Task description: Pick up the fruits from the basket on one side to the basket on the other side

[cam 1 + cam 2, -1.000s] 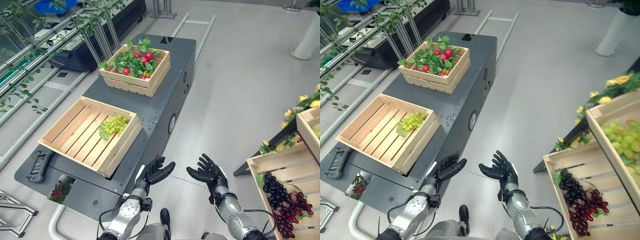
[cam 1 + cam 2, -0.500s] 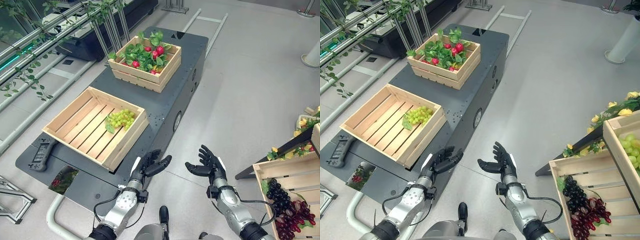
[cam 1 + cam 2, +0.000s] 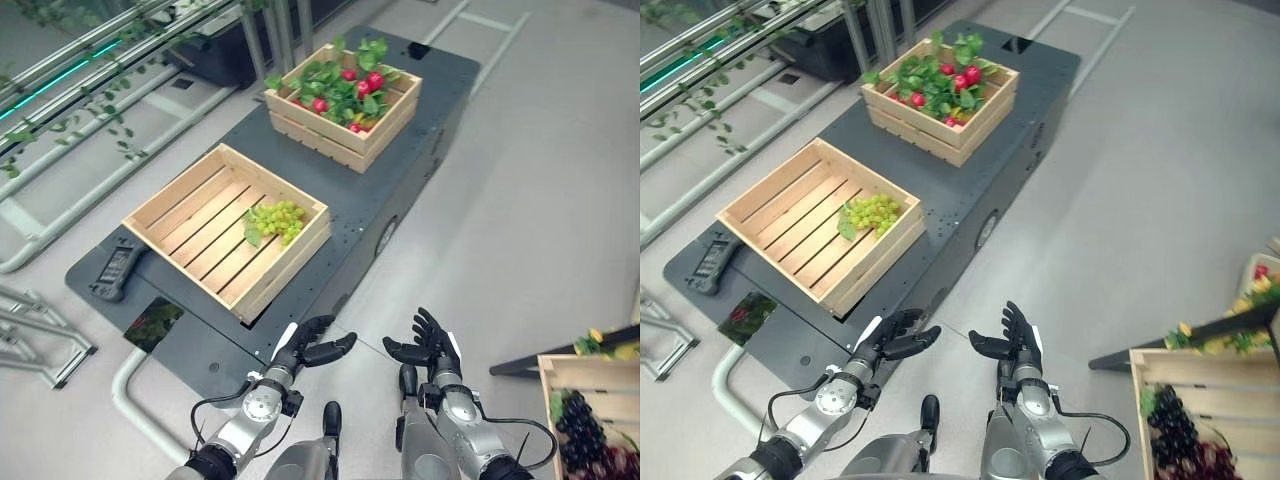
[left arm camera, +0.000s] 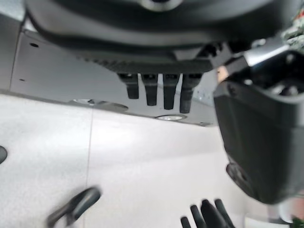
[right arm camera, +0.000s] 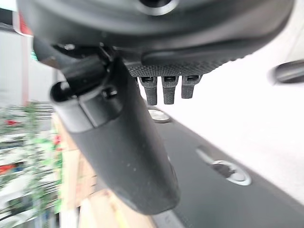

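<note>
Left eye view: left hand [image 3: 312, 350] and right hand [image 3: 432, 348] held low over bare floor, palms facing each other, fingers relaxed and spread, nothing carried. Likely a neutral carry pose between picks. Green grape bunch [image 3: 276, 217] lying in near wooden crate [image 3: 170, 196] on dark cart [image 3: 410, 120], tucked against crate's right wall, near its far corner; long axis roughly along the slats, leaf end toward crate's middle. Far crate [image 3: 300, 128] packed with leaves and red fruit [image 3: 372, 82].

Right eye view: same layout. Crate of dark grapes [image 3: 1175, 435] at lower right, well apart from cart, presumably the source side. Dark handset [image 3: 704, 262] on cart's near left ledge.

Left wrist view: fingers [image 4: 150, 90] straight, empty, cart edge beyond.

Right wrist view: fingers [image 5: 164, 90] straight, thumb [image 5: 123, 156] extended, nothing held.
</note>
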